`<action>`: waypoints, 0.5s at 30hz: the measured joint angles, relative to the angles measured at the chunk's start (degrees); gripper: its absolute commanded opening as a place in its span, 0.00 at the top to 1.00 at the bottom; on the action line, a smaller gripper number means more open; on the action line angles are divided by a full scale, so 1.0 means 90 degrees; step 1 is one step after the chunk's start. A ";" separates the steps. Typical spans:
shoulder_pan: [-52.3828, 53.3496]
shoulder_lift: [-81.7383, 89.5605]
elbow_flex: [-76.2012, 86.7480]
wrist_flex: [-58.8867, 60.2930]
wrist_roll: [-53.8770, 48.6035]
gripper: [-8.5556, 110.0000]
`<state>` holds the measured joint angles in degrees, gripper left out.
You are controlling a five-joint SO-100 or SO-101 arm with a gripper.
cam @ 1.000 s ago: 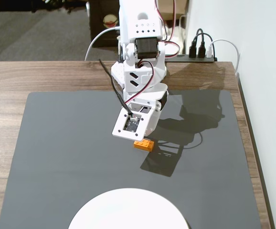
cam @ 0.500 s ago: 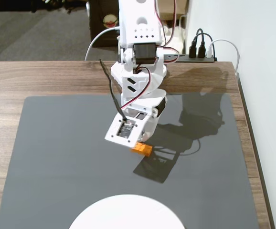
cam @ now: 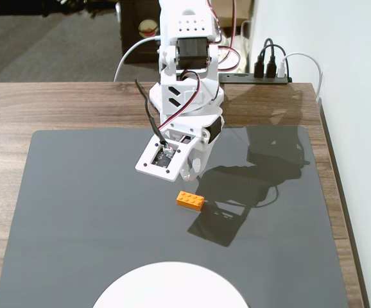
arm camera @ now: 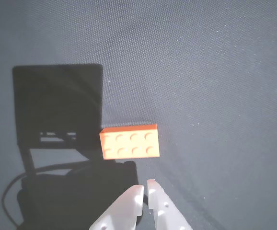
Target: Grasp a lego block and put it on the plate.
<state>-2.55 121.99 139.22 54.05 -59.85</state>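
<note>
The orange lego block [cam: 190, 201] lies flat, studs up, on the dark grey mat, near its middle. In the wrist view the block [arm camera: 129, 142] sits just beyond my fingertips. My white gripper [cam: 192, 171] hangs above and behind the block, apart from it. In the wrist view my gripper [arm camera: 145, 188] has its two white fingers nearly together with only a thin gap, holding nothing. The white plate [cam: 171, 287] is at the bottom edge of the fixed view, partly cut off, well in front of the block.
The dark grey mat [cam: 76, 205] covers most of the wooden table [cam: 44, 102]. A power strip with plugs [cam: 262, 74] and cables lies at the table's back right. A white wall runs along the right side. The arm's shadow falls right of the block.
</note>
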 measured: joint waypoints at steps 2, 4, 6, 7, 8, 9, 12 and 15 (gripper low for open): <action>0.0000 0.0039 -0.0049 0.0088 0.0098 0.92; 0.0000 0.0127 -0.0088 0.0186 0.0166 0.92; 0.0000 0.0234 -0.0127 0.0322 0.0234 0.92; 0.0000 0.0254 -0.0176 0.0381 0.0264 0.92; 0.0000 0.0273 -0.0205 0.0439 0.0303 0.92; 0.0000 0.0273 -0.0234 0.0479 0.0332 0.92; 0.0010 0.0273 -0.0313 0.0576 0.0449 0.92; 0.0078 0.0273 -0.0420 0.0674 0.0664 0.92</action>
<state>-1.85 124.45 135.44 60.12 -53.88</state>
